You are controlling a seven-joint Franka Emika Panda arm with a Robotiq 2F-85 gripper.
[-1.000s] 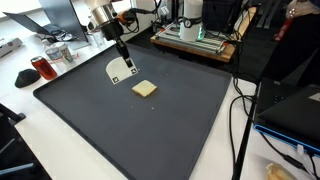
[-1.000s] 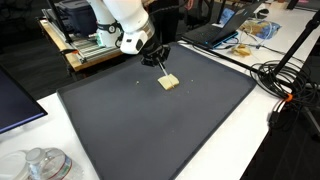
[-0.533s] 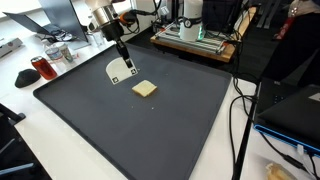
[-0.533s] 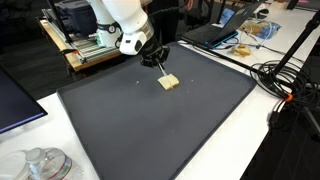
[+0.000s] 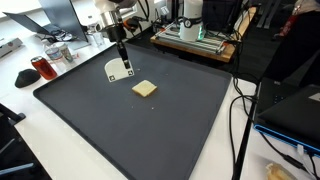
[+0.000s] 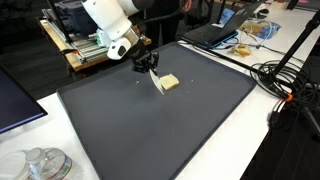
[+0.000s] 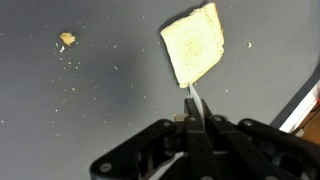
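1. The black two-finger claw is clamped shut on the blade of a flat white spatula. In the wrist view the jaws meet on the thin blade, which shows edge-on.
2. The spatula hangs down from the claw, with its blade low over the mat.
3. A pale square slice of toasted bread lies flat on the mat just beside the blade. Whether they touch cannot be told.
4. The surface is a large dark grey mat on a white table.
5. Small crumbs are scattered on the mat near the slice.
6. A red-brown jar stands on the table beside the mat.
7. In an exterior view, black cables trail over the table edge, and clear plastic containers sit at a near corner.
8. Behind the arm, a machine rests on a wooden board.
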